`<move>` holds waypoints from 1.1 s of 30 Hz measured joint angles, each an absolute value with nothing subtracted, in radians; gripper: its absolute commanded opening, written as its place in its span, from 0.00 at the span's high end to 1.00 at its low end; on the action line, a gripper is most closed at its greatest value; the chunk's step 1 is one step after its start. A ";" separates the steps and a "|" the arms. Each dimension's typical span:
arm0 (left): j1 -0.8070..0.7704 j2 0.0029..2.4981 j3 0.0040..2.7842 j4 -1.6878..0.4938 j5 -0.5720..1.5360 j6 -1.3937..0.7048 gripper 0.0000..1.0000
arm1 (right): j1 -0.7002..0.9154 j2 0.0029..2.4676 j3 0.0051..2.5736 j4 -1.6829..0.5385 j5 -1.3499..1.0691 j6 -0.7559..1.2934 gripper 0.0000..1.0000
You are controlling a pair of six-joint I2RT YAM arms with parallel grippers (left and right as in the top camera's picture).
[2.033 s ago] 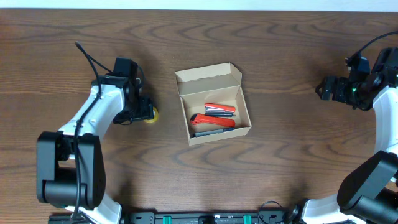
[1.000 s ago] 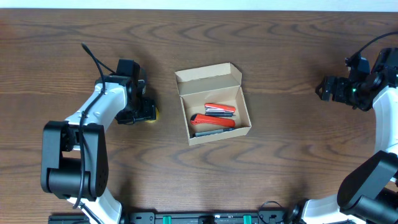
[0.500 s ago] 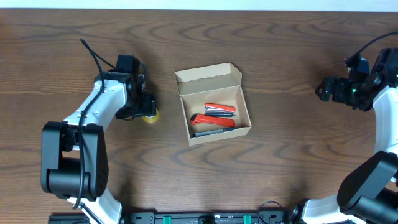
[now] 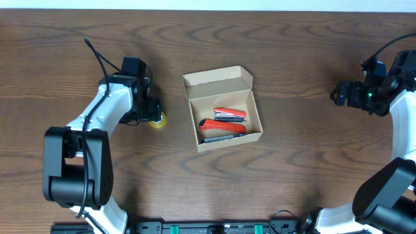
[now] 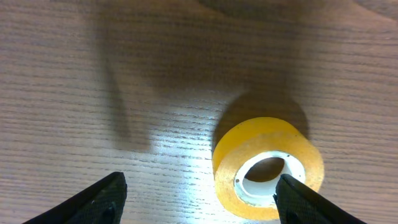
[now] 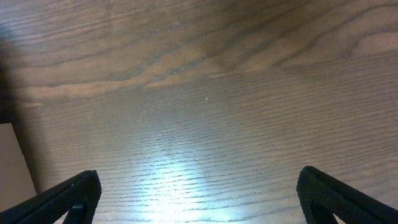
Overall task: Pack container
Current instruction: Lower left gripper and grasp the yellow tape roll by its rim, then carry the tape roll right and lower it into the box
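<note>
Spread left hand (image 5: pixel 199 196) hovers over yellow tape roll (image 5: pixel 267 168), apart from open container (image 4: pixel 218 81).

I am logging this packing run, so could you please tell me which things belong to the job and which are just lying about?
Job: container, open; red items inside it; yellow tape roll; left gripper, open over the roll.
Lying about: no loose thing seen; right gripper open over the table.

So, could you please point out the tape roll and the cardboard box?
tape roll (image 5: pixel 249 146), left wrist view, on its yellow outer side.
cardboard box (image 4: pixel 219 82), overhead view, on its open lid flap.
</note>
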State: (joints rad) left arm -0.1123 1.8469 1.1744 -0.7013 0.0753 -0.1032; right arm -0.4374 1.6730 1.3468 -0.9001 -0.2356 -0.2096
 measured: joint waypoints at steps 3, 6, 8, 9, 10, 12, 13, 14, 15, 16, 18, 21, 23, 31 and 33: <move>-0.112 1.865 1.174 -0.701 0.075 -0.103 0.23 | -0.437 1.673 1.347 -0.900 -0.236 -0.210 0.02; -0.112 1.878 1.174 -0.701 0.075 -0.102 0.23 | -0.437 1.673 1.347 -0.900 -0.236 -0.210 0.02; -0.112 1.880 1.174 -0.701 0.075 -0.100 0.24 | -0.437 1.673 1.347 -0.900 -0.236 -0.210 0.02; -0.112 1.881 1.174 -0.701 0.075 -0.099 0.26 | -0.437 1.673 1.347 -0.900 -0.236 -0.210 0.02; -0.111 1.884 1.174 -0.701 0.075 -0.099 0.27 | -0.437 1.673 1.347 -0.900 -0.236 -0.210 0.02; -0.107 1.898 1.175 -0.701 0.075 -0.097 0.30 | -0.437 1.673 1.347 -0.900 -0.236 -0.210 0.02; -0.105 1.907 1.175 -0.701 0.075 -0.096 0.36 | -0.437 1.673 1.347 -0.900 -0.236 -0.210 0.02; -0.102 1.917 1.179 -0.705 0.077 -0.101 0.44 | -0.437 1.673 1.347 -0.900 -0.236 -0.210 0.02; -0.101 1.918 1.182 -0.706 0.080 -0.103 0.50 | -0.437 1.673 1.347 -0.900 -0.236 -0.210 0.02; -0.101 1.921 1.185 -0.710 0.084 -0.101 0.56 | -0.437 1.673 1.347 -0.900 -0.236 -0.210 0.03; -0.101 1.923 1.188 -0.722 0.095 -0.099 0.79 | -0.437 1.673 1.347 -0.900 -0.235 -0.210 0.04; -0.101 1.923 1.189 -0.741 0.118 -0.099 0.94 | -0.437 1.673 1.347 -0.900 -0.235 -0.210 0.04; -0.097 1.922 1.191 -0.747 0.135 -0.095 0.94 | -0.437 1.673 1.347 -0.900 -0.236 -0.210 0.06; -0.101 1.863 1.190 -0.761 0.207 -0.086 0.94 | -0.438 1.673 1.347 -0.899 -0.235 -0.209 0.06; -0.107 1.799 1.190 -0.775 0.215 -0.080 0.94 | -0.443 1.673 1.347 -0.891 -0.232 -0.203 0.04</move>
